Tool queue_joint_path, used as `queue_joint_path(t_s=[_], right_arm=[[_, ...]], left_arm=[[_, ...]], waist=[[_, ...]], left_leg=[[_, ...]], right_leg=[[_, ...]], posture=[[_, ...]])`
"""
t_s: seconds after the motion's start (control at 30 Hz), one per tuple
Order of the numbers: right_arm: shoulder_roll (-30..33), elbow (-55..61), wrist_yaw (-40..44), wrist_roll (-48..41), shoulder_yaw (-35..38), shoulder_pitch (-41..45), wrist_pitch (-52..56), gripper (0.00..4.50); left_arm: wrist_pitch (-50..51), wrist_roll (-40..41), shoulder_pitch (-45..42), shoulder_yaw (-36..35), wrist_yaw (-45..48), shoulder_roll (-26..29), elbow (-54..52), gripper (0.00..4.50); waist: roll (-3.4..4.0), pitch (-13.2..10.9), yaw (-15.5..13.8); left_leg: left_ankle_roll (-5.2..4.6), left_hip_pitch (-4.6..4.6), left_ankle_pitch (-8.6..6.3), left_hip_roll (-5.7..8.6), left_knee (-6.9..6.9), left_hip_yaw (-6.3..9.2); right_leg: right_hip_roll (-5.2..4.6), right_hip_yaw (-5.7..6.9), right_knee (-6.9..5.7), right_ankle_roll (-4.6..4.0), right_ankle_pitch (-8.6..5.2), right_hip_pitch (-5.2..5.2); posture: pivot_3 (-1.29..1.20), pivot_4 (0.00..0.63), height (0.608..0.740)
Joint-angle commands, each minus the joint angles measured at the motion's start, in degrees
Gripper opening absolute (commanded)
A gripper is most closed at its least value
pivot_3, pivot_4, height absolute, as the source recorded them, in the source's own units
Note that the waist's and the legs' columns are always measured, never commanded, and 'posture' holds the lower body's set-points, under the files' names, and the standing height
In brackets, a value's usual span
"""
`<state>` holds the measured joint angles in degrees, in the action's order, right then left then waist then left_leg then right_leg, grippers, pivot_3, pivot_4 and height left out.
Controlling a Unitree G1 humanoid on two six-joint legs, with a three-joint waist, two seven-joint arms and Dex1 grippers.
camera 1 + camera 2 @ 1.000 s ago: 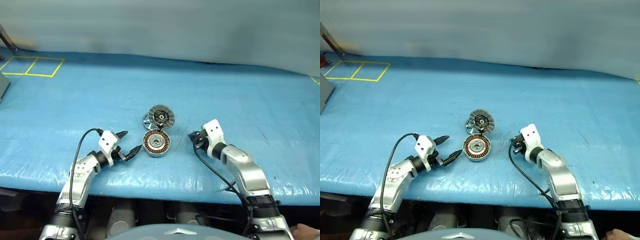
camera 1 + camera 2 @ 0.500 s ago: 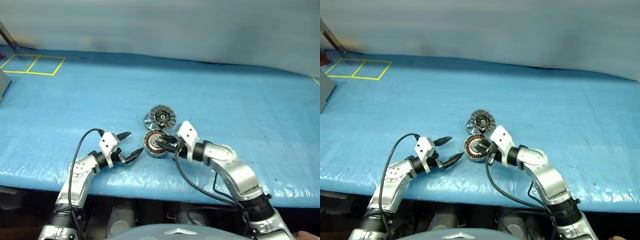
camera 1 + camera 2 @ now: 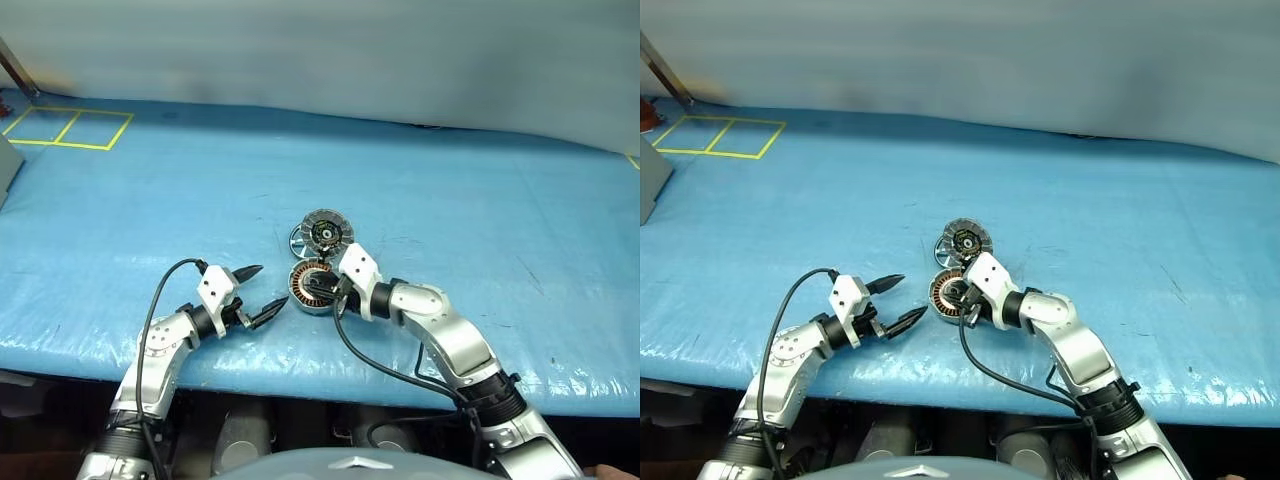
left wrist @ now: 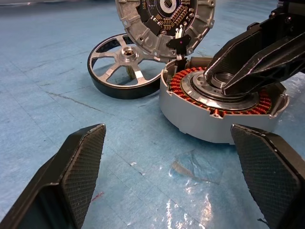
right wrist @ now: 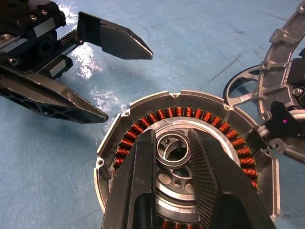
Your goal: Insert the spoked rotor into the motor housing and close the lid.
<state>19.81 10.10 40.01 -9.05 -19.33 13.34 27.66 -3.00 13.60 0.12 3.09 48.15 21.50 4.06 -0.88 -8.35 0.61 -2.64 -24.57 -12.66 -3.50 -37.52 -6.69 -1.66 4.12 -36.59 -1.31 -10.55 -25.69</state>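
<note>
Motor housing [image 4: 224, 112], centre: right gripper [image 5: 178, 157] narrowly parted over hub, pinching nothing. Left gripper [image 3: 258, 293] spread wide, just left. Spoked rotor [image 4: 125, 66] flat beyond, beside raised lid [image 4: 164, 21]. Advised: withdraw, fetch rotor, seat concentrically.

Head stereo pair high, facing down; wrist views close, opposite sides of motor housing [image 4: 224, 114].

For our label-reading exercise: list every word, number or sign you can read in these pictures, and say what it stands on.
No readable text anywhere.
The lid has a dark circuit board with tiny parts; any marks on it are too small to read.
The housing, the rotor and both grippers bear no marks.
</note>
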Motion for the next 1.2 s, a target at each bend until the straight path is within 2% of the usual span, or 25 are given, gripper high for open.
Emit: queue_joint_path(t_s=[0.03,1.2], right_arm=[[0.11,1.09,0.03,-0.04,1.10,0.79,-1.62,0.65],[-0.78,-0.51,-0.81,-0.07,1.94,0.60,-1.86,0.65]], left_arm=[[-0.40,0.34,-0.05,0.36,-0.16,0.05,-2.59,4.50],[-0.63,-0.03,0.20,1.03,-1.31,-0.12,-1.92,4.50]], waist=[[0.00,0.00,0.00],[0.00,0.00,0.00]], left_leg=[[0.00,0.00,0.00,0.00,0.00,0.01],[0.02,0.01,-0.01,0.00,-0.12,0.04]], right_leg=[[0.00,0.00,0.00,0.00,0.00,0.00],[-0.01,0.03,-0.10,0.00,0.00,0.04]], posture=[[0.00,0.150,0.740],[0.00,0.150,0.740]])
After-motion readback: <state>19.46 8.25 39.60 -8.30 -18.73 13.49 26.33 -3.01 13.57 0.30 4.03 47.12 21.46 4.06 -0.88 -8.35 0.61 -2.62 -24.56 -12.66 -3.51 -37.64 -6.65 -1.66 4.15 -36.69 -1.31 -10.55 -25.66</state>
